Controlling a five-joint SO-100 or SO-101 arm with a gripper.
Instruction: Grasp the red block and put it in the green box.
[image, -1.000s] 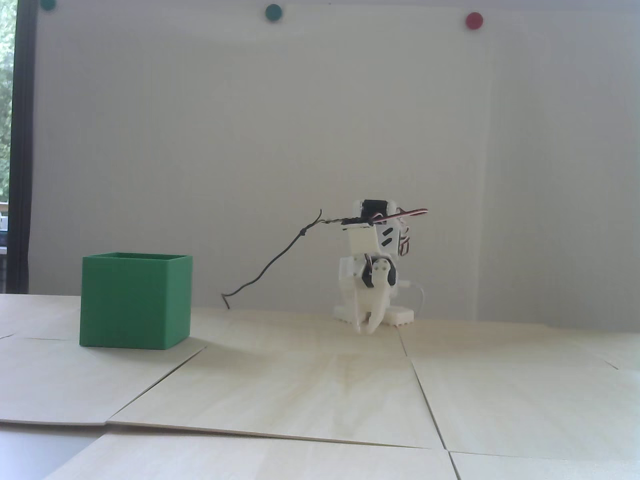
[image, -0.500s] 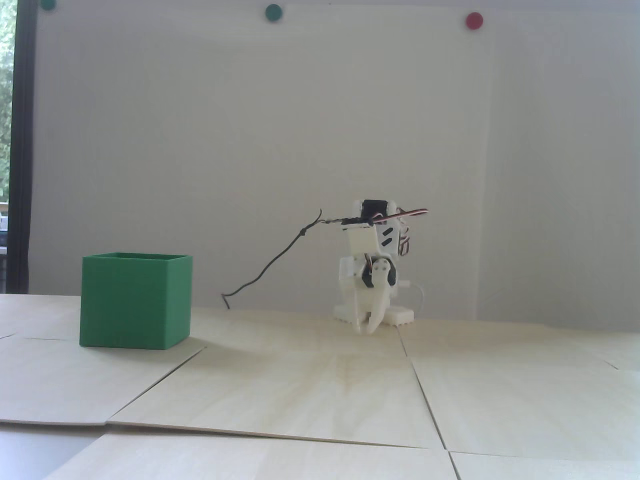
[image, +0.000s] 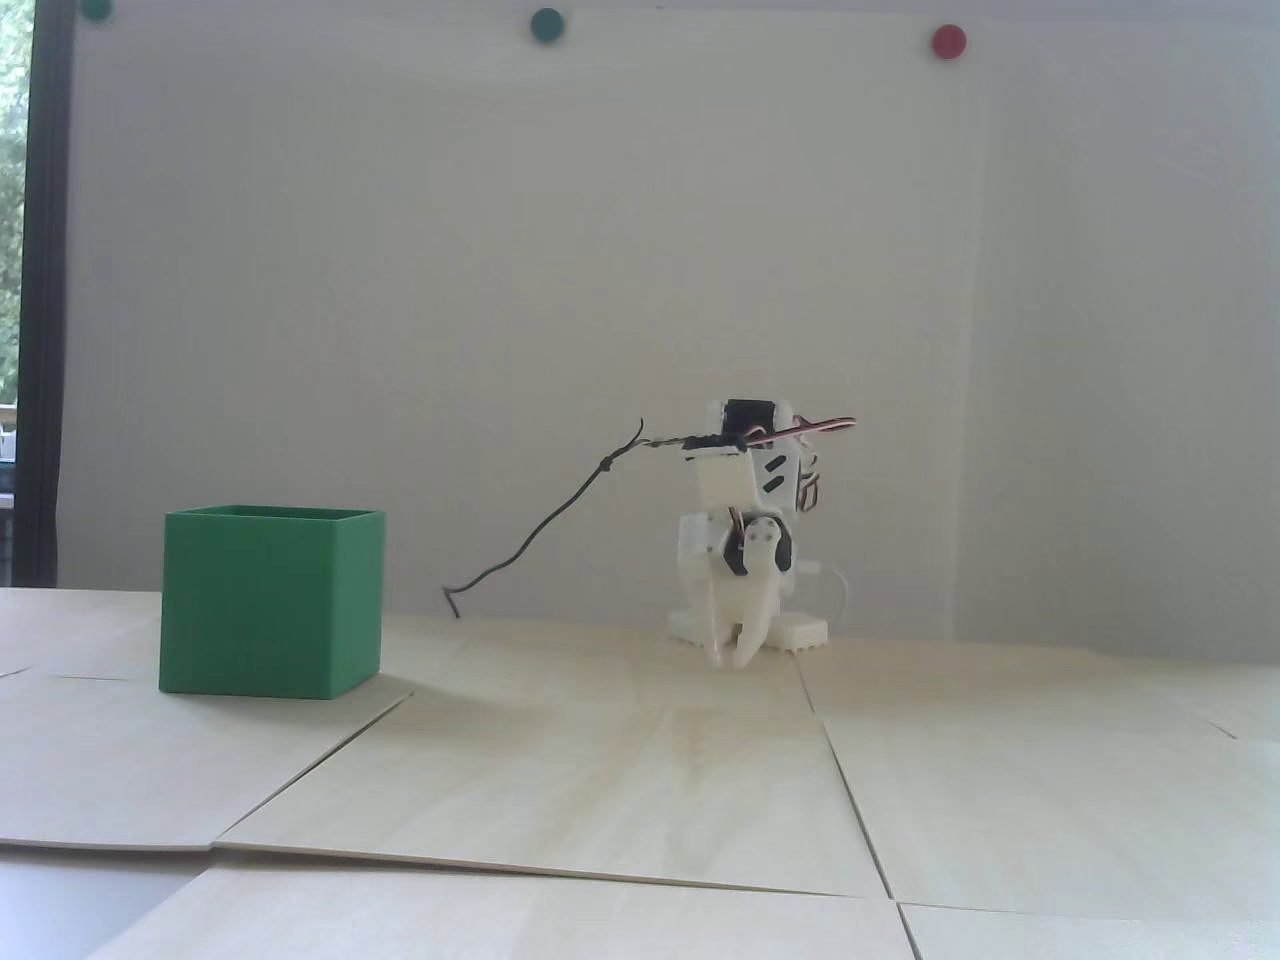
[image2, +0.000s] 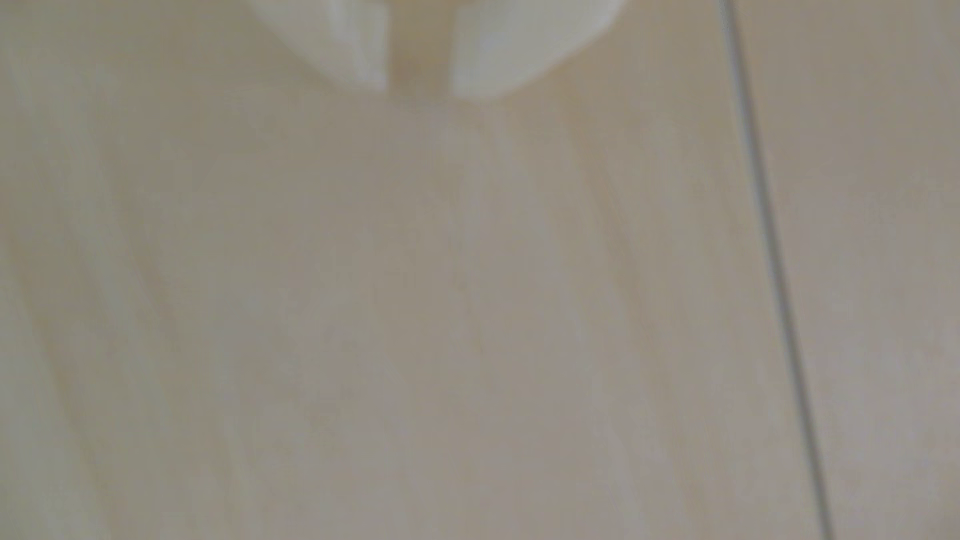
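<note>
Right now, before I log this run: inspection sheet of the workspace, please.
Surface: pale wooden panels with visible seams, one seam also in the wrist view.
Job's things: green box upright, open-topped, at left in the fixed view; red block not seen in either view.
Clutter: nothing seen.
Grippers: gripper pointing down close above the wood in front of the arm's base; fingertips slightly apart with nothing between them in the wrist view.
Cables: black cable hanging from the arm to the table; white cable behind the base.
Surroundings: white wall, green dot, red dot, window edge at left.
</note>
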